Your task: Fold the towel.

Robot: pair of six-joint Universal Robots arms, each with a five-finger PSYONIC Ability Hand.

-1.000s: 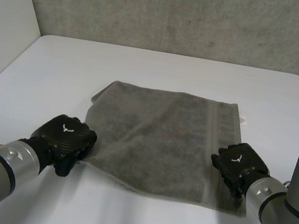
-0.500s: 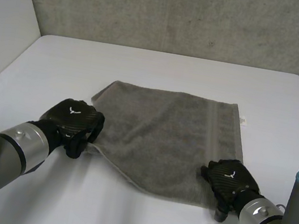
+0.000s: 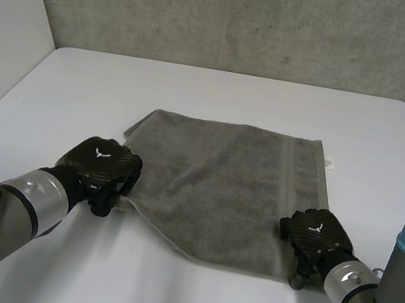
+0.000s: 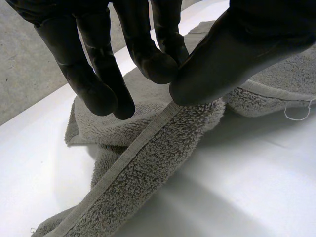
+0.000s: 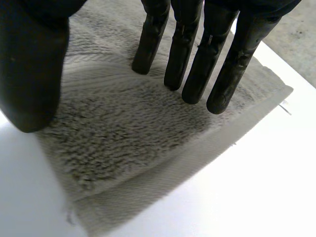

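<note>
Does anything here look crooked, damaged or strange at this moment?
The towel lies askew: its left edge runs slanted and is bunched where the left hand pinches it. A loose thread hangs from the edge nearby. Nothing is spilled.

One towel, one desk, two hands.
I count a single grey terry towel (image 3: 220, 186) on one white desk (image 3: 227, 97), plus my two black hands: left hand (image 3: 102, 170), right hand (image 3: 313, 232).

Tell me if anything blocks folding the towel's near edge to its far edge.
Nothing visible does. The left hand and right hand sit at the towel's near corners; no object lies on it or on the table beyond.
</note>
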